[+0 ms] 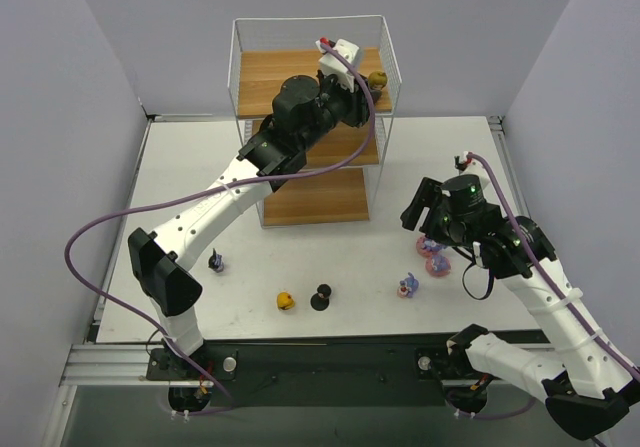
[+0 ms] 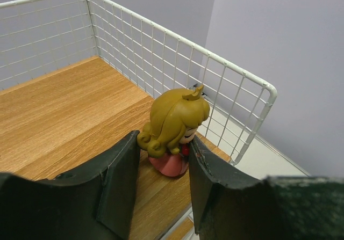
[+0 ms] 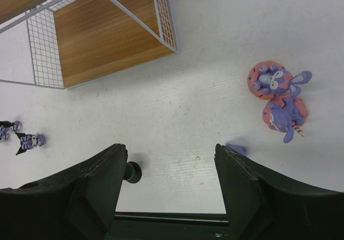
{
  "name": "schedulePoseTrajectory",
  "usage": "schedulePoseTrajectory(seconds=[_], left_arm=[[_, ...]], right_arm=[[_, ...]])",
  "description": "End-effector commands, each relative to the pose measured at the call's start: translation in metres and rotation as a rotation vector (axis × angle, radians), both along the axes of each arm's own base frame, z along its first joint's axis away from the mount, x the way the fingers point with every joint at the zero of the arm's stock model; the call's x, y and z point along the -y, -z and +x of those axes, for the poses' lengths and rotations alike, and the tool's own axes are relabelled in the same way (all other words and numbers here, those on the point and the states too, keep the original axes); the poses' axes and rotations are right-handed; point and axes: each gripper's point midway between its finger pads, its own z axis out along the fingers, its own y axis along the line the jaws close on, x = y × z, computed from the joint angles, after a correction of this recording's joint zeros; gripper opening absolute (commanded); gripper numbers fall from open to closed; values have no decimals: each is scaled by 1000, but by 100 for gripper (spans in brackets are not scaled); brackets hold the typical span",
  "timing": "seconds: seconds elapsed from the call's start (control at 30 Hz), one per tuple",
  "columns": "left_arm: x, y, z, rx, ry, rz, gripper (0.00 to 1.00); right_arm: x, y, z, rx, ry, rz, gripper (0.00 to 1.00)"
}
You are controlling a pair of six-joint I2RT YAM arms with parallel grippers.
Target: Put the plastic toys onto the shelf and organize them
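left gripper (image 2: pixel 164 143) half-shut, pinching the olive-haired pink-skirted plastic doll (image 2: pixel 173 123) upright on the top board of the white wire shelf (image 2: pixel 64 106), near its rim corner; right gripper (image 3: pixel 171 150) part open, empty.

At upper centre you have the shelf (image 1: pixel 270 72), and the left arm (image 1: pixel 225 195) reaches up to its top board, the left gripper (image 1: pixel 366 83) at the olive-haired doll (image 1: pixel 378 79) in the right corner. The right arm (image 1: pixel 555 302) hangs at right, near two pink-purple figures (image 1: pixel 436 258). Across the lower table (image 1: pixel 180 167) stand a dark figure (image 1: pixel 216 262), yellow doll (image 1: pixel 286 301), black doll (image 1: pixel 322 296) and purple figure (image 1: pixel 407 285).
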Motion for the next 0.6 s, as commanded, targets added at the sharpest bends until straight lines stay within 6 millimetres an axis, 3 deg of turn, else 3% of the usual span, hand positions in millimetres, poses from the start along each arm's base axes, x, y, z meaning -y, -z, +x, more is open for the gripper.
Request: schedulePoseTrajectory(seconds=[0.0, 0.23, 0.57], left_arm=[[-4, 27, 0, -83, -18, 81, 34], [-6, 27, 0, -80, -25, 90, 50], [-8, 21, -1, -67, -27, 91, 59]], right_arm=[[2, -1, 2, 13, -1, -2, 68], [3, 0, 1, 12, 2, 4, 67], [8, -2, 0, 20, 16, 9, 67]])
